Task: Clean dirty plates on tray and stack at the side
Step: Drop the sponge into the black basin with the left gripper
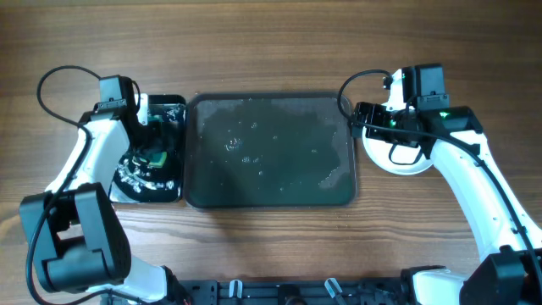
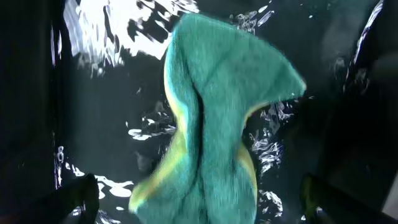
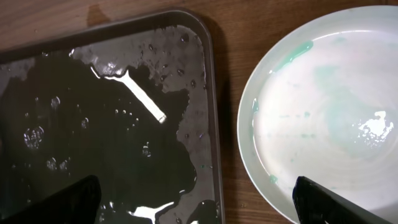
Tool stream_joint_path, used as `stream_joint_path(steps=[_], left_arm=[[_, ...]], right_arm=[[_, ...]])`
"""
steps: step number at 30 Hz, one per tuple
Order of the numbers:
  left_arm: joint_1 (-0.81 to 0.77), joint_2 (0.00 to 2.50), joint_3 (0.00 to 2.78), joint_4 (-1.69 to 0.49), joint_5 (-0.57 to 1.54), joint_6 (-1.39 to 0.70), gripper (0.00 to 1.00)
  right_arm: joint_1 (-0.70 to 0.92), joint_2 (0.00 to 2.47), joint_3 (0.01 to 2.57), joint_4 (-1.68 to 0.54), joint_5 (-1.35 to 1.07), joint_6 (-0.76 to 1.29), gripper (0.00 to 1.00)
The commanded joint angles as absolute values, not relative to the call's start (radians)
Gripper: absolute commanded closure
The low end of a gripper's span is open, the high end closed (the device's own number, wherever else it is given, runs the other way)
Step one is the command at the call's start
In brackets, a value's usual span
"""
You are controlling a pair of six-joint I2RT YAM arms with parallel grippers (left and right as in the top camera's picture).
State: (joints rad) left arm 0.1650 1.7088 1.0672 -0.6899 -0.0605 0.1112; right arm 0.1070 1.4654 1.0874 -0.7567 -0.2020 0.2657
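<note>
On the wooden desk (image 1: 271, 51) the wet tray (image 1: 271, 152) lies bare. A plate (image 3: 323, 112) sits just right of it, under the right jaws. Both pairs hang spread, the left jaws over the sponge (image 2: 211, 124). We judge the plate slick, stiff and breakable, so we'd pinch its rim.

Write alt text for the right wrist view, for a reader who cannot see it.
A white plate with faint teal streaks lies on the wooden table, just right of a wet dark tray with nothing on it. The open pincer's two dark fingertips show at the bottom corners.
</note>
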Motion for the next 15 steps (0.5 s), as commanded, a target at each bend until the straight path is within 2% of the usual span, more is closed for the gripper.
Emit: stream_joint_path(steps=[1, 4, 8, 15], left_arm=[[0.142, 1.627, 1.201, -0.776, -0.048, 0.126, 0.0], [0.095, 1.542, 1.326, -0.855, -0.048, 0.123, 0.0], [0.062, 1.441, 1.344, -0.85, -0.049, 0.124, 0.0], [0.062, 1.436, 1.344, -0.85, -0.049, 0.124, 0.0]], right_arm=[[0.109, 1.41, 1.137, -0.79, -0.204, 0.234, 0.0], [0.109, 1.349, 1.211, -0.833, -0.204, 0.191, 0.0], [0.107, 1.213, 1.328, -0.923, -0.203, 0.071, 0.0], [0.107, 0.916, 1.385, -0.938, -0.205, 0.082, 0.0]])
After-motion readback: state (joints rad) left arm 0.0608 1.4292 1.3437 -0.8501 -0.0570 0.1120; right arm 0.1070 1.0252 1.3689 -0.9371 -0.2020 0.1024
